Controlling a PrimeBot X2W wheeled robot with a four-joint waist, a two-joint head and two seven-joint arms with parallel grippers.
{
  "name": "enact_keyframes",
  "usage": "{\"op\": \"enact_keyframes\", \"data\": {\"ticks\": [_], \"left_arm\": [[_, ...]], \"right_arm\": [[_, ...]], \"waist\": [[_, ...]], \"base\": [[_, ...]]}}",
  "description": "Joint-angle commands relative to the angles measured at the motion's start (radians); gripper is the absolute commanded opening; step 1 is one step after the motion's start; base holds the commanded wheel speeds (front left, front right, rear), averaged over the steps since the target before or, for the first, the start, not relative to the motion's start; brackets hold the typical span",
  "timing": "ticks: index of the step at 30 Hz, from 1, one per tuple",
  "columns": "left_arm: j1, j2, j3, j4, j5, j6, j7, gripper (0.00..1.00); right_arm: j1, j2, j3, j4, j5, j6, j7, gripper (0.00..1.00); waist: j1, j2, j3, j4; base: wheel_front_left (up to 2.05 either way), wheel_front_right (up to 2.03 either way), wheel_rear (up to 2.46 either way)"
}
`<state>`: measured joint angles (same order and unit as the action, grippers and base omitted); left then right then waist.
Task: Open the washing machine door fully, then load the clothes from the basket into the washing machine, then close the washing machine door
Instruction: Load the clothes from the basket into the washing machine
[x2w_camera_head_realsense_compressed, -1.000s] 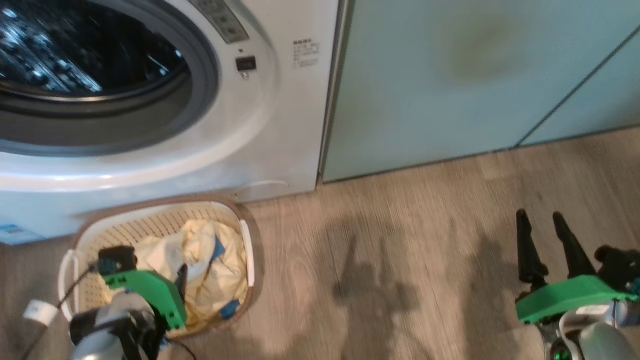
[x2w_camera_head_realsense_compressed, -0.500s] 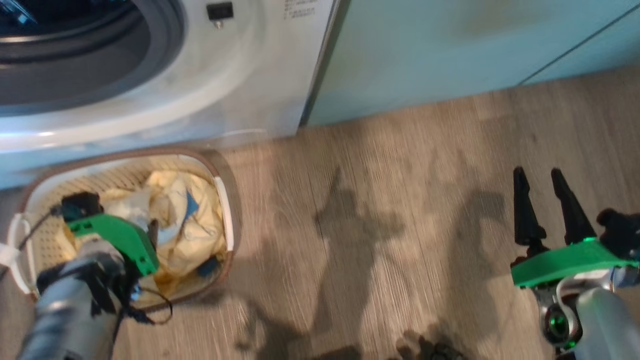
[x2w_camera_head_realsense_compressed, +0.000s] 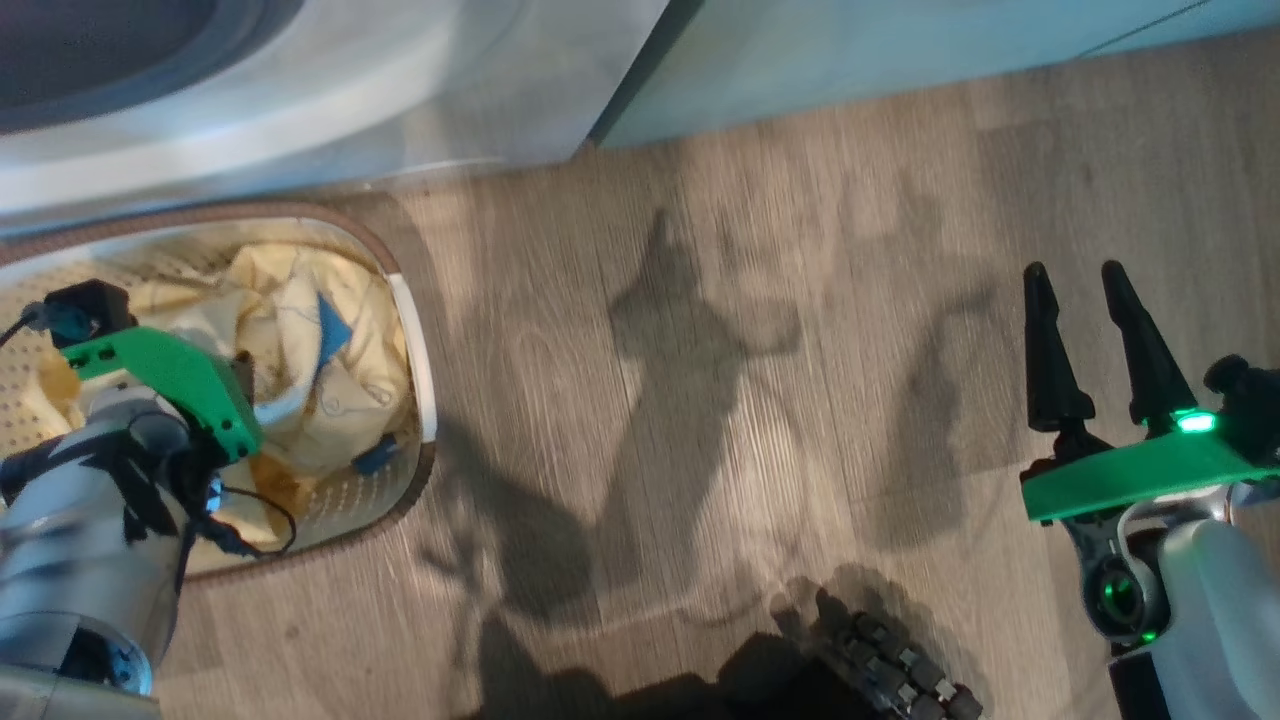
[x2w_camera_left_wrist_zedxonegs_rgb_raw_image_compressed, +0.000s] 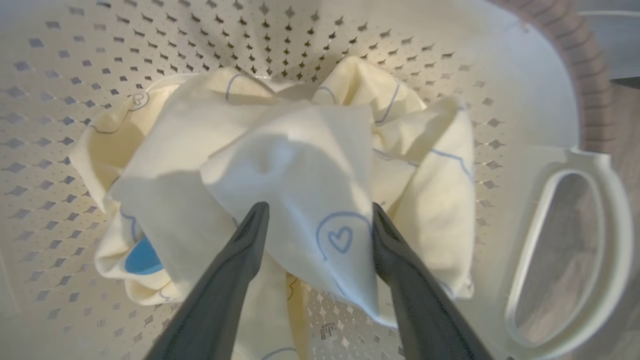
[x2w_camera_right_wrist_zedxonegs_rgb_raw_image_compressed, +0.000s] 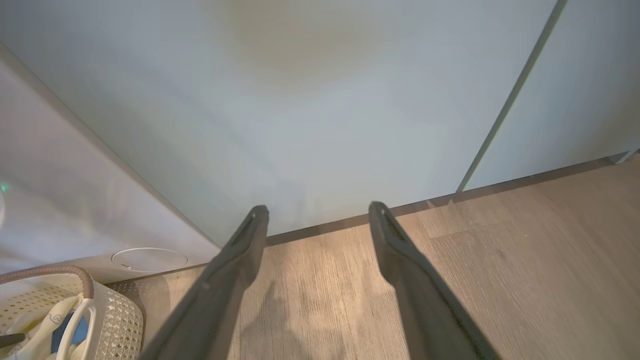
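Note:
The cream basket (x2w_camera_head_realsense_compressed: 412, 330) stands on the floor against the front of the white washing machine (x2w_camera_head_realsense_compressed: 330, 90). Pale yellow clothes (x2w_camera_head_realsense_compressed: 330, 390) with blue patches lie crumpled in it. In the left wrist view my left gripper (x2w_camera_left_wrist_zedxonegs_rgb_raw_image_compressed: 317, 207) hangs open just above the clothes (x2w_camera_left_wrist_zedxonegs_rgb_raw_image_compressed: 280, 160), one finger on each side of a raised fold, with the basket's perforated wall (x2w_camera_left_wrist_zedxonegs_rgb_raw_image_compressed: 150, 45) behind. The left arm's green mount (x2w_camera_head_realsense_compressed: 170, 375) sits over the basket. My right gripper (x2w_camera_head_realsense_compressed: 1085, 290) stands open over bare floor at the right, holding nothing. The washing machine door is out of view.
Pale teal cabinet doors (x2w_camera_right_wrist_zedxonegs_rgb_raw_image_compressed: 325, 100) run along the back, right of the washing machine (x2w_camera_right_wrist_zedxonegs_rgb_raw_image_compressed: 55, 200). Wooden floor (x2w_camera_head_realsense_compressed: 700, 350) stretches between the basket and the right arm. A dark part of my base (x2w_camera_head_realsense_compressed: 890, 680) shows at the bottom. The basket's white handle (x2w_camera_left_wrist_zedxonegs_rgb_raw_image_compressed: 570, 250) is right of the left gripper.
The head camera has tilted down, so the washing machine and cabinets slid up the picture. The left gripper stays over the clothes in the basket. The right gripper stays open.

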<state>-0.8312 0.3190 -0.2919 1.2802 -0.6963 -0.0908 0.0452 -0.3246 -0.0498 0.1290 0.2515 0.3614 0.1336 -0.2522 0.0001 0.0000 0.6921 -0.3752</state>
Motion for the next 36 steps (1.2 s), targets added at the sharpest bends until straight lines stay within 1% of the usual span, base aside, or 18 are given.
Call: {"op": "enact_keyframes", "data": {"ticks": [1,7,13,14,15,16,17,20,25,30,36], "left_arm": [[-0.009,0.051,0.02,0.002,0.002,0.016,0.002,1.0],[-0.039,0.068,0.023,0.007,-0.002,0.064,0.023,1.0],[-0.05,0.064,0.015,0.009,0.0,0.069,0.013,1.0],[-0.051,0.063,0.013,0.009,0.0,0.069,0.011,0.98],[-0.051,0.062,0.009,0.009,0.002,0.067,0.011,0.47],[-0.052,0.061,0.006,0.009,0.004,0.065,0.012,0.11],[-0.053,0.06,0.004,0.01,0.004,0.064,0.009,0.0],[-0.053,0.056,0.005,0.01,0.001,0.064,-0.012,0.0],[-0.033,0.043,-0.002,0.01,0.003,0.048,-0.075,0.0],[0.0,0.026,-0.011,0.01,0.004,0.025,-0.135,0.0],[0.047,0.009,-0.029,0.01,0.009,0.002,-0.177,0.0]], "right_arm": [[0.004,-0.002,0.014,-0.027,-0.007,-0.003,-0.01,1.0],[-0.012,-0.001,0.014,-0.039,-0.008,-0.003,-0.01,1.0],[-0.022,-0.001,0.006,-0.044,-0.011,-0.003,-0.01,1.0],[-0.024,-0.001,0.006,-0.043,-0.011,-0.003,-0.01,1.0],[-0.026,-0.001,0.007,-0.043,-0.011,-0.003,-0.01,1.0],[-0.029,-0.001,0.008,-0.043,-0.011,-0.003,-0.01,1.0],[-0.032,-0.001,0.008,-0.043,-0.011,-0.003,-0.01,1.0],[-0.037,-0.001,0.007,-0.04,-0.012,-0.003,-0.01,1.0],[-0.036,-0.001,0.002,-0.034,-0.009,-0.003,-0.01,1.0],[-0.028,-0.001,-0.002,-0.025,-0.004,-0.003,-0.01,1.0],[-0.012,-0.001,0.001,-0.009,-0.006,-0.003,-0.01,1.0]], "waist": [[-0.0001,0.0,0.028,-0.001],[-0.0001,0.0,0.081,0.0],[-0.0001,0.0,0.107,0.01],[-0.0001,0.0,0.11,0.012],[-0.0001,0.0,0.112,0.013],[-0.0001,0.0,0.115,0.015],[-0.0001,0.0,0.116,0.016],[-0.0001,0.0,0.113,0.021],[-0.0001,0.0,0.078,0.031],[-0.0001,0.0,0.019,0.043],[-0.0001,0.0,-0.058,0.056]], "base": [[0.0,0.0,0.0],[0.0,0.0,0.0],[0.0,0.0,0.0],[0.0,0.0,0.0],[0.0,0.0,0.0],[0.0,0.0,0.0],[0.0,0.0,0.0],[0.0,0.0,0.0],[0.0,0.0,0.0],[0.0,0.0,0.0],[0.0,0.0,0.0]]}}
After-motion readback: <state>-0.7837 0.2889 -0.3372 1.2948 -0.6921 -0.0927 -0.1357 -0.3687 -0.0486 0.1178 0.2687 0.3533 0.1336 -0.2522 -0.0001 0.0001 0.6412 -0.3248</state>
